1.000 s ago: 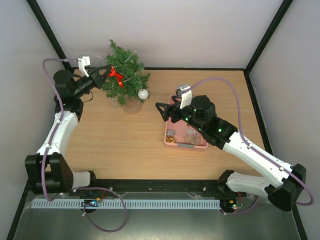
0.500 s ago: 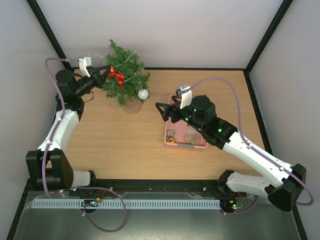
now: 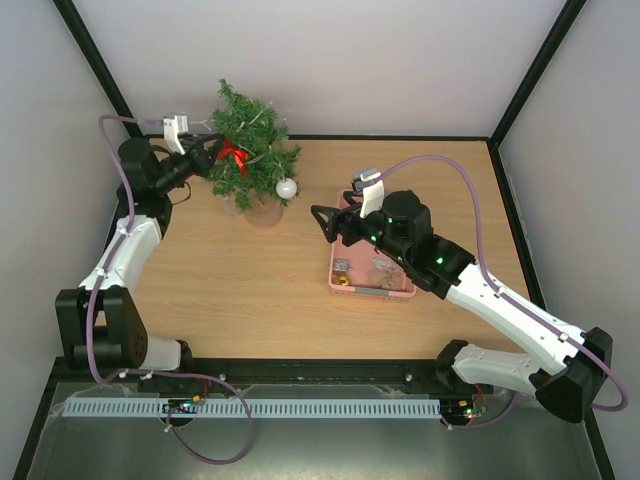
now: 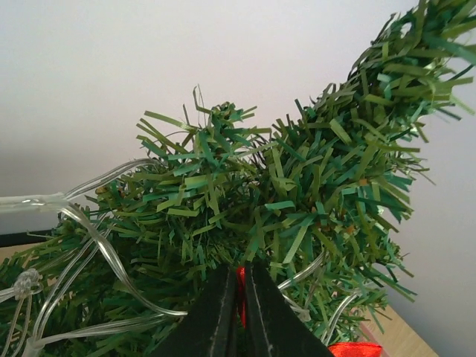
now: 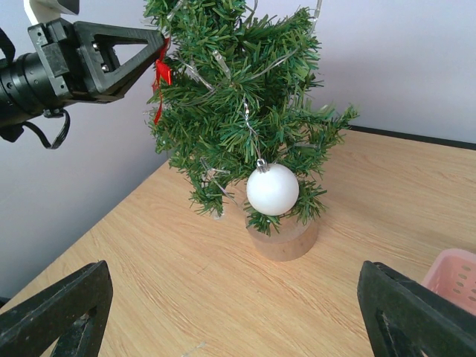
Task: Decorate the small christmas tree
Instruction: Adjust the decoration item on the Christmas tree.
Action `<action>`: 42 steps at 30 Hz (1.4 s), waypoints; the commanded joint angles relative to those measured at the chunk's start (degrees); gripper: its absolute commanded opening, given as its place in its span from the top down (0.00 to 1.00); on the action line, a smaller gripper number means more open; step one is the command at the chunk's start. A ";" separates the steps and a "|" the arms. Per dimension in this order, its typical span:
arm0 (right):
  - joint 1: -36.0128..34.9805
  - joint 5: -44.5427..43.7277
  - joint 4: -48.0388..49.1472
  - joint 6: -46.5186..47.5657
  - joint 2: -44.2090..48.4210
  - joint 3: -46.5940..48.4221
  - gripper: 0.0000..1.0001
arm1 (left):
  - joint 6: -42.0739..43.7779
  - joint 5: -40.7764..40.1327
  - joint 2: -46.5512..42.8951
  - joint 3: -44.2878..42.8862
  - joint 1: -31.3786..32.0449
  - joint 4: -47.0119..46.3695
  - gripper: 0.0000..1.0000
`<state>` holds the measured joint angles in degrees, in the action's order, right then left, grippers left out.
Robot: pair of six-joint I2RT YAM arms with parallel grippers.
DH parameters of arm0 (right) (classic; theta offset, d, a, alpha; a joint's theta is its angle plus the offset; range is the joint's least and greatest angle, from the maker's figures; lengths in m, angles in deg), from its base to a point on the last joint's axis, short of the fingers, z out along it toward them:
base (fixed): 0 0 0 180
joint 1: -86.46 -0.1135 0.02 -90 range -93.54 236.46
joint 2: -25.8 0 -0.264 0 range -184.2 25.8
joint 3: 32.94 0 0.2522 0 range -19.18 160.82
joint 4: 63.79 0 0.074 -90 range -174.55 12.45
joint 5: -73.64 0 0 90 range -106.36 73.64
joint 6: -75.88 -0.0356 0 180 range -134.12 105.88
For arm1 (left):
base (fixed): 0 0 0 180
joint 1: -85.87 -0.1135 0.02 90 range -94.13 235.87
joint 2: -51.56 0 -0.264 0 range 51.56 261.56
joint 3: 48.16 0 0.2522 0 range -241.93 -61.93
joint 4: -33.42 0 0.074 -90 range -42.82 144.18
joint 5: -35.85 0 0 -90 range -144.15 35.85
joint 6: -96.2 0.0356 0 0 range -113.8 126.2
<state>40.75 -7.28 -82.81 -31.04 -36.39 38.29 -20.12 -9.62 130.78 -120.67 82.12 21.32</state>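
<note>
On a pale wooden desk (image 3: pixel 250 290) between grey walls, the small christmas tree (image 3: pixel 252 150) stands at the far left, with the left gripper (image 3: pixel 218 150) closed on a red bow (image 3: pixel 236 153) among its upper branches. The tree looks light and easily tipped, its bristles soft, so it is best steadied low at the base; how the bow is fastened is hidden in the needles. Rightward, the right gripper (image 3: pixel 322 222) hangs wide open beside the pink basket (image 3: pixel 400 291), whose contents are too small to name.

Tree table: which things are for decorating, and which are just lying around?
For decorating: tree, red bow in the left tool, white ball, pink basket of trinkets.
Just around: purple cables, ridged strip.
</note>
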 commanded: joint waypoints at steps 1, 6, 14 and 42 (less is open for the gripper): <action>0.27 -0.38 0.36 0.92 -0.12 1.37 0.12 | 1.11 -0.48 0.59 -0.07 0.49 -2.17 0.91; 0.20 -0.56 0.40 1.07 0.01 0.97 0.12 | 1.31 -1.04 -0.10 -0.65 0.67 -0.96 0.84; 0.27 -0.64 0.71 1.32 0.23 0.62 0.11 | 2.69 -3.27 -1.96 -1.28 0.67 2.68 0.79; 0.26 -0.75 1.08 0.58 1.61 -0.48 0.11 | 0.94 -4.05 -6.35 -0.69 0.67 4.57 0.59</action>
<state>40.75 -7.30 -82.81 -30.61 -36.28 38.29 -18.75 -13.88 126.69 -120.91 82.71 26.71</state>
